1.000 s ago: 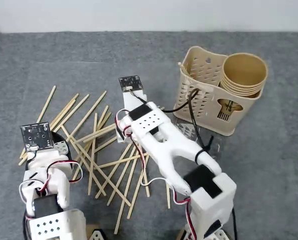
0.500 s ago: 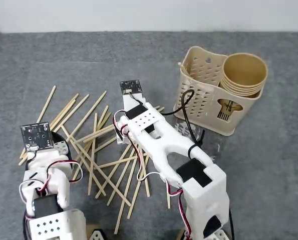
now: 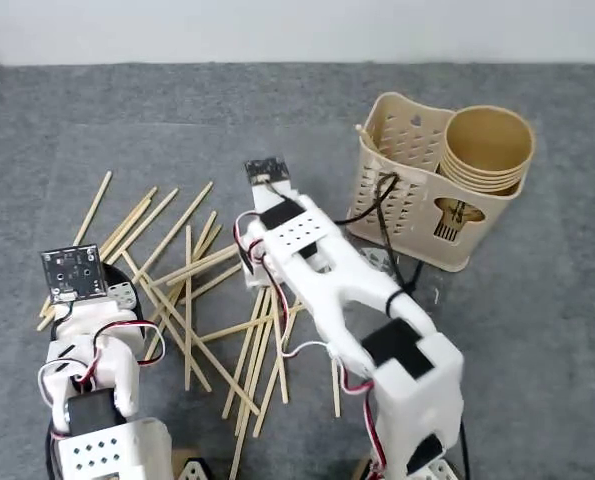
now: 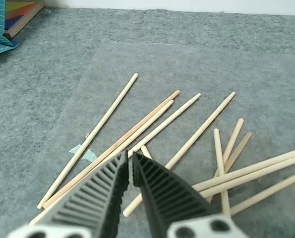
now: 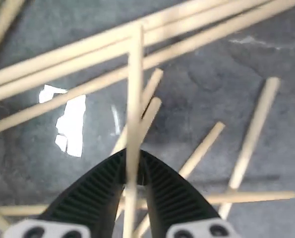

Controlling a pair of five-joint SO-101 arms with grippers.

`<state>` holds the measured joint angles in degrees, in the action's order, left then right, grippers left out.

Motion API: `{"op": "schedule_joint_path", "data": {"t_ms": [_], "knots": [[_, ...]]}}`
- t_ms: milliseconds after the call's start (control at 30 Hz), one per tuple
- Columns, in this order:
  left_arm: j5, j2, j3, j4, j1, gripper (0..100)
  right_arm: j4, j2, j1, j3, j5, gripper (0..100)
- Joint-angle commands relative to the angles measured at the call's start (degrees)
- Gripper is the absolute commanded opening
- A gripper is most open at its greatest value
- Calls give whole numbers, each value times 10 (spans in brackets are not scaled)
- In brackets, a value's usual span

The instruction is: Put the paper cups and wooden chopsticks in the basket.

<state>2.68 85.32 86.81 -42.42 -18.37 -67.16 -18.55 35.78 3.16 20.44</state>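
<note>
A: Left end effector first: how do its fingers stand?
B: Pressed together on nothing, hanging over the left edge of the loose wooden chopsticks scattered across the grey desk.
A: And the right end effector?
B: Pinching one chopstick in the middle of the heap, others lying crossed beneath it.
A: Farther right?
B: The basket stands upright, with the paper cups stacked inside its right-hand side.
</note>
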Motion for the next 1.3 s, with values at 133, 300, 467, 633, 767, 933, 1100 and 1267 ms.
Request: {"op": "schedule_joint_path", "data": {"t_ms": [133,300,467,633,767,933,1100,1267], "knots": [[0,7,-4,13,3,19,-41,154,-8,-25,-42,8],[0,7,-3,13,3,19,-70,238,-8,-25,-46,8],[0,7,-3,13,3,19,-97,340,-13,-33,-61,8],[0,7,-3,13,3,19,-117,408,-71,-91,-98,8],[0,7,-3,13,4,19,-138,426,-116,-156,-127,8],[0,7,-3,13,4,19,-136,427,-169,-219,-156,8],[0,7,-2,13,4,19,-172,427,-172,-202,-156,8],[0,7,-4,12,4,20,-239,433,-159,-172,-155,12]]}}
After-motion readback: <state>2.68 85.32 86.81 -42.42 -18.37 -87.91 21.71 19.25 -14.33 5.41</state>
